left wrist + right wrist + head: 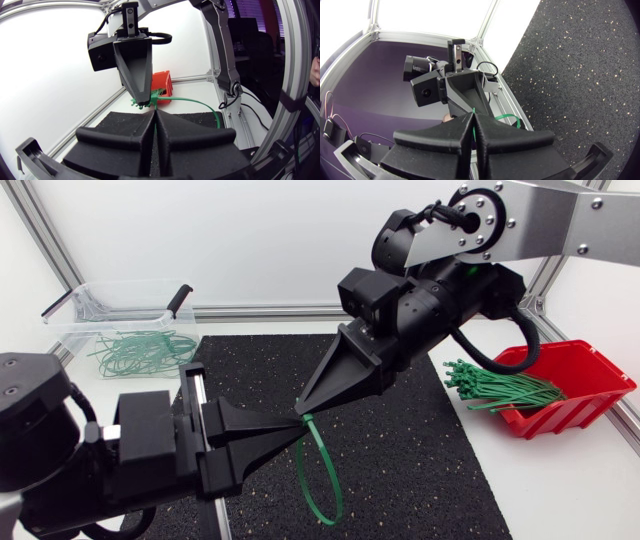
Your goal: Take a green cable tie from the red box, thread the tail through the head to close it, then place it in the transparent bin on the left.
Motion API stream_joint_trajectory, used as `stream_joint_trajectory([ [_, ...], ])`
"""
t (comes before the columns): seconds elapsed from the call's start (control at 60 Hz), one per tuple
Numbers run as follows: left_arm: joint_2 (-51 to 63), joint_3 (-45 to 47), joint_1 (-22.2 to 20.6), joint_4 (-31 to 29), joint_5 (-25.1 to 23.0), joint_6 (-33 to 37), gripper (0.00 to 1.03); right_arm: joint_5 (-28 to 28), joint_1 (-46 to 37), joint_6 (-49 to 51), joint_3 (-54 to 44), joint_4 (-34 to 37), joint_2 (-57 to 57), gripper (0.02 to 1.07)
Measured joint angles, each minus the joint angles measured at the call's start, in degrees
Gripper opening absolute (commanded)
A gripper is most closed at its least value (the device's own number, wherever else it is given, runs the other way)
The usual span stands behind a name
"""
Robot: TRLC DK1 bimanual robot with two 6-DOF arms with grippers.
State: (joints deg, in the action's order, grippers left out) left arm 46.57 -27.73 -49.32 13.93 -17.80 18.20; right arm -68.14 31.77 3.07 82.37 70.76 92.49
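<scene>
While they met tip to tip at mid-frame, the left claw [293, 424] was clamped shut on the green cable tie [298, 468] and the right claw [304, 407] pinched it from above. Its loop hung over the black mat [420, 470]. On the bench [560, 480], the red box [585, 365] of ties [500, 390] sat at right, the transparent bin [70, 320] at upper left.

Pinching one green cable tie [298, 470] from both sides, left tool [290, 427] and right tool [303, 406] tip to tip above the black mat [420, 460], loop dangling. Spare ties [500, 390] poking out of the red box [590, 365], closed loops [140, 350] piled in the transparent bin [100, 295].
</scene>
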Motion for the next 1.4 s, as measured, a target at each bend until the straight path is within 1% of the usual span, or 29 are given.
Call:
stream_joint_trajectory([
  [0.167,0.35,0.7,-6.51,1.38,7.06,2.03,0.04,-0.04,-0.9,-0.02,0.37,1.33,0.44,0.08],
  [0.283,0.66,0.7,-7.98,1.33,10.16,2.49,0.04,-0.04,-1.2,-0.02,1.9,1.99,2.34,0.08],
  [0.767,1.14,0.7,-9.49,-0.24,11.23,2.62,0.04,-0.15,-2.25,-0.02,2.03,2.25,4.13,0.08],
  [0.8,1.14,0.7,-9.14,-0.72,10.82,2.6,0.04,0.35,-2.16,-0.02,1.4,2.01,3.56,0.1],
  [0.833,1.11,0.7,-8.55,-1.2,10.29,2.54,0.04,0.92,-2.01,0.0,0.44,1.25,2.78,0.21],
  [0.867,1.11,0.7,-7.58,-1.86,9.33,2.32,0.04,1.6,-1.97,0.0,-0.33,0.63,1.99,0.35],
  [0.933,0.83,0.7,-5.11,-4.13,7.52,1.38,0.04,3.43,-2.38,0.0,-1.55,-0.44,-0.02,0.58],
  [0.967,0.57,0.7,-3.06,-5.49,6.56,0.94,0.04,4.61,-2.89,0.02,-2.14,-0.7,-1.14,0.7],
  [1.033,-0.28,0.61,1.75,-7.78,4.5,-0.11,0.04,8.87,-4.46,0.17,-3.45,-2.08,-3.63,1.01],
  [1.05,-0.52,0.57,2.86,-8.22,4.33,-0.33,0.04,10.14,-4.85,0.2,-3.76,-2.69,-4.17,1.04],
  [1.117,-1.2,-0.04,8.02,-9.57,3.21,-1.64,0.04,16.63,-6.47,0.2,-5.57,-6.38,-6.27,1.04],
  [1.233,-1.29,-1.79,17.27,-10.05,1.55,-3.56,0.04,24.59,-7.72,0.2,-9.22,-10.86,-7.61,1.04],
  [1.25,-1.14,-2.25,19.5,-10.05,1.55,-4.02,0.04,25.79,-7.96,0.17,-9.99,-11.52,-7.63,1.04],
  [1.333,0.5,-4.52,26.38,-10.08,1.51,-5.95,0.04,28.92,-8.59,0.17,-12.04,-13.14,-7.63,1.04],
  [1.4,3.02,-7.15,31.85,-10.08,1.33,-7.58,0.04,29.75,-9.2,0.17,-12.83,-13.6,-7.63,1.04],
])
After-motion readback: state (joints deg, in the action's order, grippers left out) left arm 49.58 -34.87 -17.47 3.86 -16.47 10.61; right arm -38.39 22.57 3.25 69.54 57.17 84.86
